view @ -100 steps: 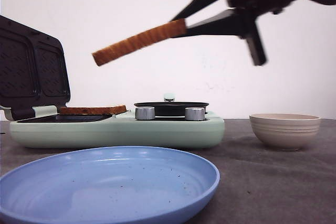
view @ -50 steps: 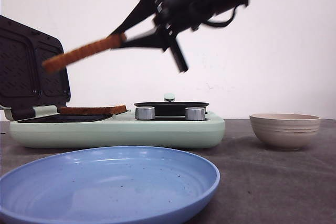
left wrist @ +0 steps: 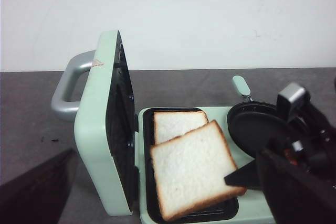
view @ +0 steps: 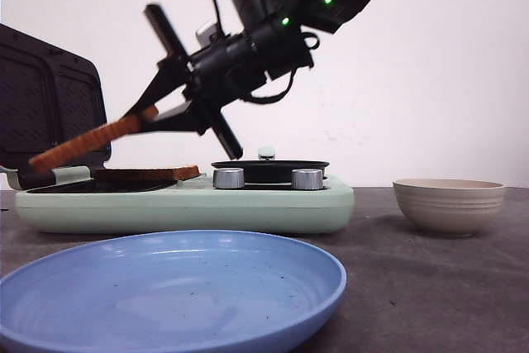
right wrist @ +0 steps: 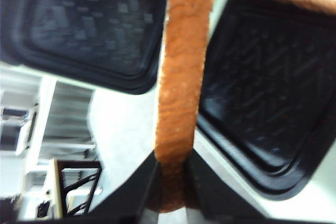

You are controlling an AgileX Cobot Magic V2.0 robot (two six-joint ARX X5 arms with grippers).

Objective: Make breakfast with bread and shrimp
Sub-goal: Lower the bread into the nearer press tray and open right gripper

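One bread slice (view: pixel 145 174) lies flat in the open sandwich maker's (view: pixel 182 204) left tray. My right gripper (view: pixel 147 113) is shut on the edge of a second bread slice (view: pixel 83 142), which slants down to the left just above the tray. From the left wrist view this held slice (left wrist: pixel 191 174) overlaps the lying slice (left wrist: pixel 176 124). In the right wrist view the crust (right wrist: pixel 184 77) runs up from between the shut fingers (right wrist: pixel 142 187). My left gripper (left wrist: pixel 165 182) hovers in front of the maker with its fingers wide apart and nothing between them. The shrimp is out of view.
The maker's dark ribbed lid (view: pixel 50 113) stands upright at the left. A small black pan (view: pixel 269 169) sits on the maker's right half, behind two silver knobs. A beige ribbed bowl (view: pixel 449 204) stands at the right. A large blue plate (view: pixel 165 287) lies in front.
My right arm has swung left and down with the held bread, from high over the pan to just above the tray. The lying slice has not moved.
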